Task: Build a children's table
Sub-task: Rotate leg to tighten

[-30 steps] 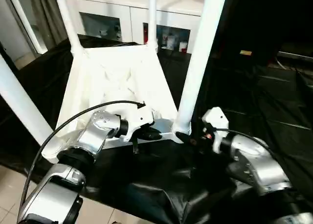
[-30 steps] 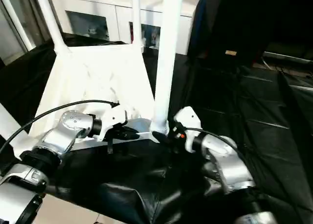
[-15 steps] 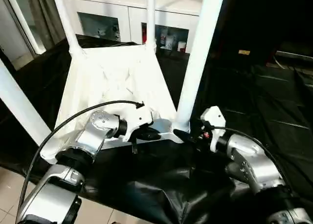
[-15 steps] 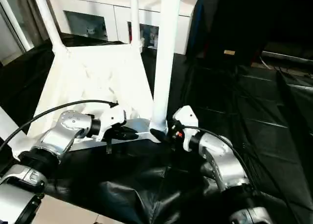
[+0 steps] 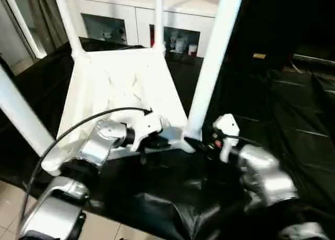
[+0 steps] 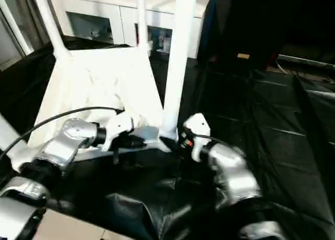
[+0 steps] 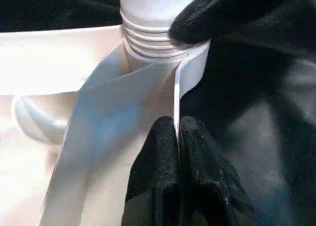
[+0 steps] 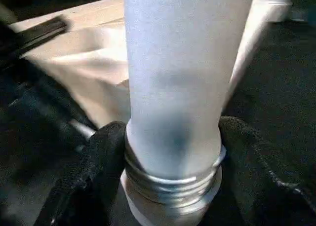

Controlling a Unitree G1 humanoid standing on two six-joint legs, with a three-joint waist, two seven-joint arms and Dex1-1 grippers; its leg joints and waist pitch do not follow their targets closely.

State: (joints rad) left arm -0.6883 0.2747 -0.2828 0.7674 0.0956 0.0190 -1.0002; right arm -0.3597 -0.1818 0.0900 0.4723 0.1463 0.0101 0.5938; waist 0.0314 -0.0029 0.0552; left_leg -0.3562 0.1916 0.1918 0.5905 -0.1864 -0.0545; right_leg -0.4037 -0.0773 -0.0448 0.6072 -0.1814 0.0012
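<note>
Lying on black sheeting (image 5: 293, 119) w/ cabinet (image 5: 125, 20) behind.

The tabletop (image 5: 123, 88) is plain white, its underside crossed by white ribs, and the legs, such as the near leg (image 5: 209, 67), are the same unmarked white. It lies on a glossy black sheet (image 5: 272, 109). The left gripper (image 7: 176, 137) and right gripper (image 8: 173, 152) have matt black fingers on silver forearms. The cabinet (image 5: 131, 20) behind is white with dark glass doors.
</note>
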